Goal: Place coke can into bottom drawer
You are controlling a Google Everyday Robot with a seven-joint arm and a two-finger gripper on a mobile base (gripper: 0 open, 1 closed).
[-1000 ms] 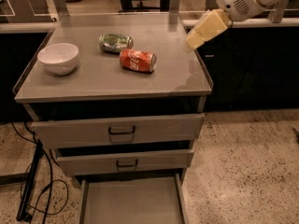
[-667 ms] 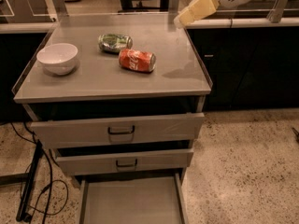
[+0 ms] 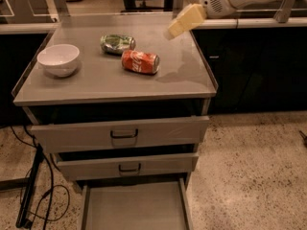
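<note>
The coke can [image 3: 140,62] lies on its side on the grey cabinet top [image 3: 105,83], near the middle. The bottom drawer [image 3: 134,206] is pulled out at the foot of the cabinet, and its flat floor is bare. My gripper [image 3: 184,21] hangs in the air over the back right part of the cabinet top, up and to the right of the coke can and apart from it. It holds nothing that I can see.
A green-silver can [image 3: 117,43] lies just behind the coke can. A white bowl [image 3: 58,59] stands at the left of the top. Two handled drawers [image 3: 122,134] sit slightly open above the bottom one. Black cables [image 3: 33,195] trail on the floor at the left.
My gripper has moved left, from beside the cabinet's right edge to above its back right part. The cans and the bowl have not moved.
</note>
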